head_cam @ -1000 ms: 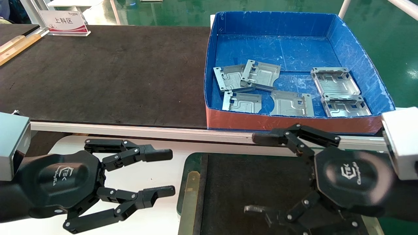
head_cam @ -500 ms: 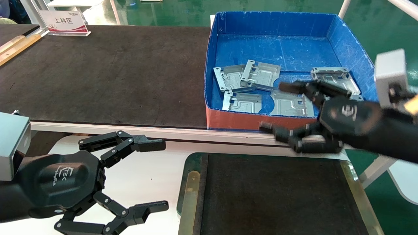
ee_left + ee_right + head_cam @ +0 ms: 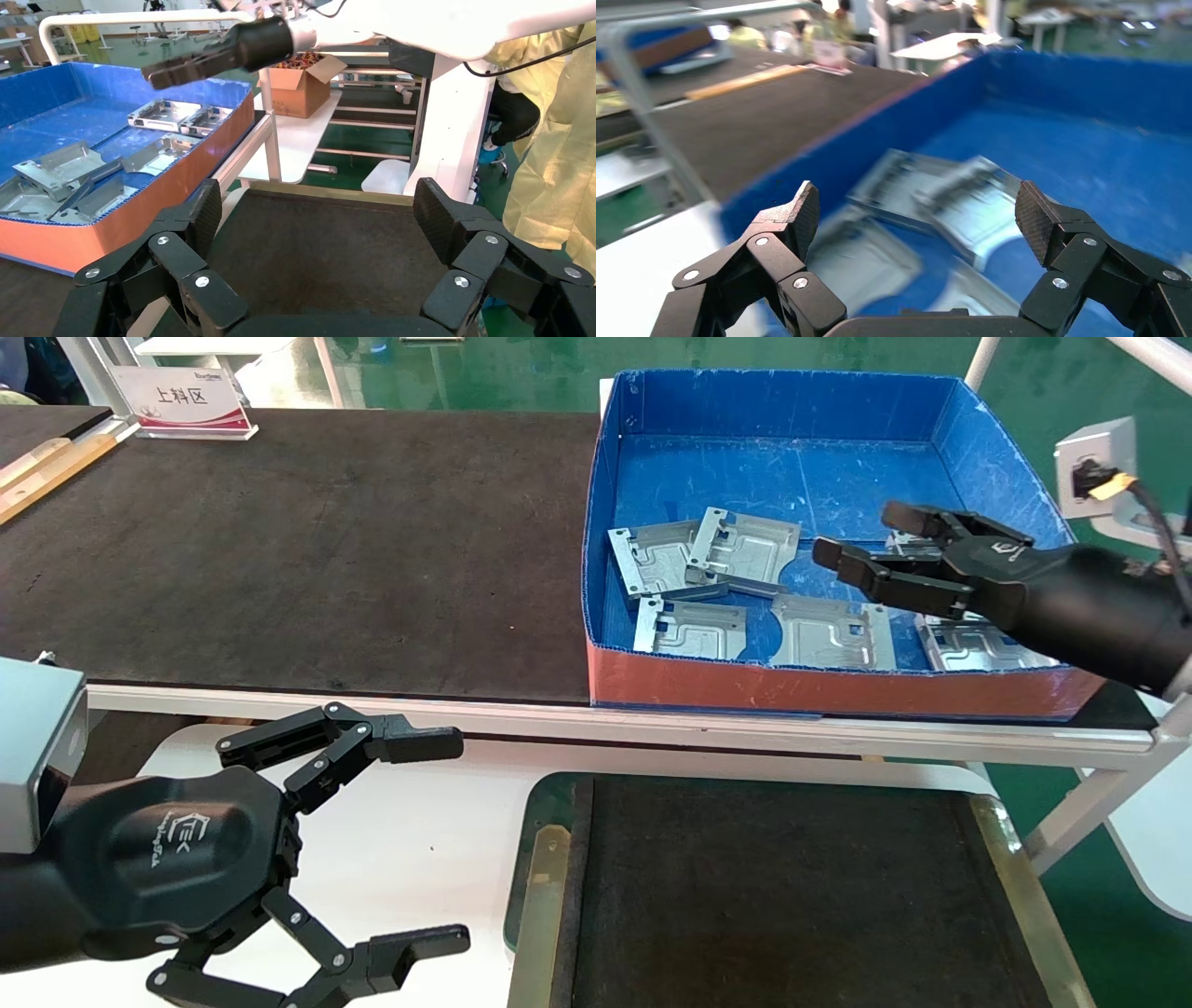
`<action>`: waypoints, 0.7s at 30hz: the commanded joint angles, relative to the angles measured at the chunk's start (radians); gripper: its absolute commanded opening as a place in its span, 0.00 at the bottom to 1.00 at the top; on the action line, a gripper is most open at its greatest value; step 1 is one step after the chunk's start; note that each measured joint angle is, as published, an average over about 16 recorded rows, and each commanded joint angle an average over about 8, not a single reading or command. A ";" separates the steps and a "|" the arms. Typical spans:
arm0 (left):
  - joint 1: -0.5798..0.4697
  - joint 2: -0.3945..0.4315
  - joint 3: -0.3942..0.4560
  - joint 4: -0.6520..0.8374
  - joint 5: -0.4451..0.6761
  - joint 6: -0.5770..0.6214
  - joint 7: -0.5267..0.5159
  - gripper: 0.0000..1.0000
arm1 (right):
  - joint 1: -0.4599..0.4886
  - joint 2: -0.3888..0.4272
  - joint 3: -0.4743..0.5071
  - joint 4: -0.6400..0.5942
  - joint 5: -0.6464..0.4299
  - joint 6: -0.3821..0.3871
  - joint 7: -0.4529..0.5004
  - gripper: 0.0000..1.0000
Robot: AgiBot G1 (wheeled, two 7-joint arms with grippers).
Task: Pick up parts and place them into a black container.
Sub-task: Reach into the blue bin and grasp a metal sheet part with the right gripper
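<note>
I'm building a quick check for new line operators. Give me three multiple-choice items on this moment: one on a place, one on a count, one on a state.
1. Where is the right gripper?
A. over the blue box
B. inside the black container
C. beside the sign

2. How many parts lie in the black container?
A. three
B. none
C. six

3. How do the right gripper's fingers stand?
A. shut on a part
B. shut, holding nothing
C. open, holding nothing

Answers: 1 A, it reaches in above the parts in the blue box. 2 B, its black floor is bare. 3 C, the wrist view shows the fingers spread with nothing between them.
</note>
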 commanded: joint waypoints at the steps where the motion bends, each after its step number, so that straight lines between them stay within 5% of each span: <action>1: 0.000 0.000 0.000 0.000 0.000 0.000 0.000 1.00 | 0.032 -0.022 -0.010 -0.077 -0.019 0.013 -0.009 1.00; 11: 0.000 0.000 0.000 0.000 0.000 0.000 0.000 1.00 | 0.188 -0.109 -0.055 -0.343 -0.111 0.111 -0.030 1.00; 21: 0.000 0.000 0.000 0.000 0.000 0.000 0.000 1.00 | 0.362 -0.190 -0.155 -0.521 -0.263 0.191 0.049 1.00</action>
